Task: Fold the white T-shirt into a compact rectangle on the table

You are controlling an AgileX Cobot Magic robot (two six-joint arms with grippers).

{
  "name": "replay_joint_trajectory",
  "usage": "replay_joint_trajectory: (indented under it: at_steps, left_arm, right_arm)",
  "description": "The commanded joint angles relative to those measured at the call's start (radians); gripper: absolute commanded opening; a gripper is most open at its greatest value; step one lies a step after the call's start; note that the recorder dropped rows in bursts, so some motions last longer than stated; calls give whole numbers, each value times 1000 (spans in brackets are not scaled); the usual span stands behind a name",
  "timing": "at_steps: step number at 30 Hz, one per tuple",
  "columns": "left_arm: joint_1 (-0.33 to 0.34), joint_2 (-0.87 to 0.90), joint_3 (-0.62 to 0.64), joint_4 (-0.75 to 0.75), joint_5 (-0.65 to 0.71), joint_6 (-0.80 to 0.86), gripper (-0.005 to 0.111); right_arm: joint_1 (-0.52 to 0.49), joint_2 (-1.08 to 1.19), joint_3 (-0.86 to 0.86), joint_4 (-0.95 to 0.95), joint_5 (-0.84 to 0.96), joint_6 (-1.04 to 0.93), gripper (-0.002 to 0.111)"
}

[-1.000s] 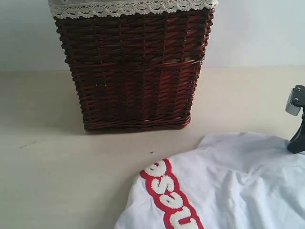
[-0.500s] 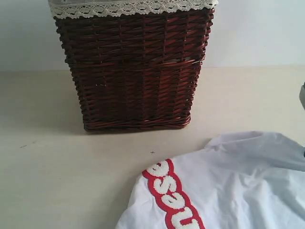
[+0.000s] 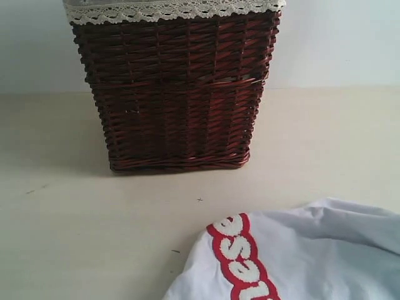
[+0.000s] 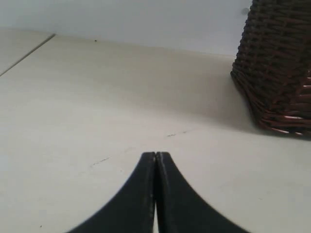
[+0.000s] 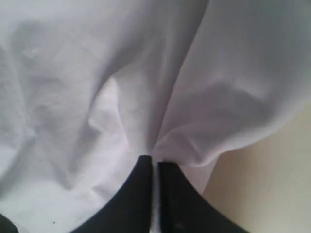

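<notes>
Exterior view: the white T-shirt (image 3: 325, 256) lies rumpled on the table (image 3: 94, 237) at the lower right, nearer the camera than the wicker basket (image 3: 175, 94) and well apart from it. The frame's bottom and right edges cut the garment off, so only one rounded portion shows. A band of fuzzy white letters (image 3: 240, 256) outlined in red runs along its left margin; the lower letters are cropped and the word cannot be read. The basket stands upright against the pale wall (image 3: 337, 37), its lace trim (image 3: 169, 9) clipped by the top edge, its interior hidden. The grippers appear in the wrist views only.

Left wrist view: the left gripper (image 4: 156, 156) has its two dark fingers pressed together with nothing between them, above bare table; the basket's lower corner shows to one side, partly cropped.

Right wrist view: the right gripper (image 5: 155, 160) pinches a fold of the shirt — a thin strip of white cloth shows between the nearly closed fingers. Gathered fabric fills most of the picture, with a wedge of table beside it. Which part of the garment is pinched cannot be told.
</notes>
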Motion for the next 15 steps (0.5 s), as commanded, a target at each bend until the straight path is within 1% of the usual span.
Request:
replay_joint_trajectory:
  at_steps: [1,3,4,6,8,11,13,15]
  left_arm:
    - [-3,-6,-4,0,-13,-2,0]
    - [-3,-6,-4,0,-13,0,0]
    - [-3,-6,-4,0,-13,0,0]
    - [-3,-6,-4,0,-13,0,0]
    - [-3,-6,-4,0,-13,0,0]
    - [-3,-6,-4,0,-13,-2,0]
    - [-3,-6,-4,0,-13,-2,0]
    - [-3,-6,-4,0,-13,-2,0]
  right_arm:
    - [-1,-94,50,62,14,-9,0]
    - [-1,-144,60,136,11,-12,0]
    - [-1,-163,60,174,-31,-12,0]
    - [-1,-197,60,276,-168,-12,0]
    - [-1,-211,60,349,-348,10,0]
    - [-1,-210,60,367,-648,85,0]
    - [-1,-206,60,341,-786,101,0]
    - [-1,-208,60,302,-859,101,0]
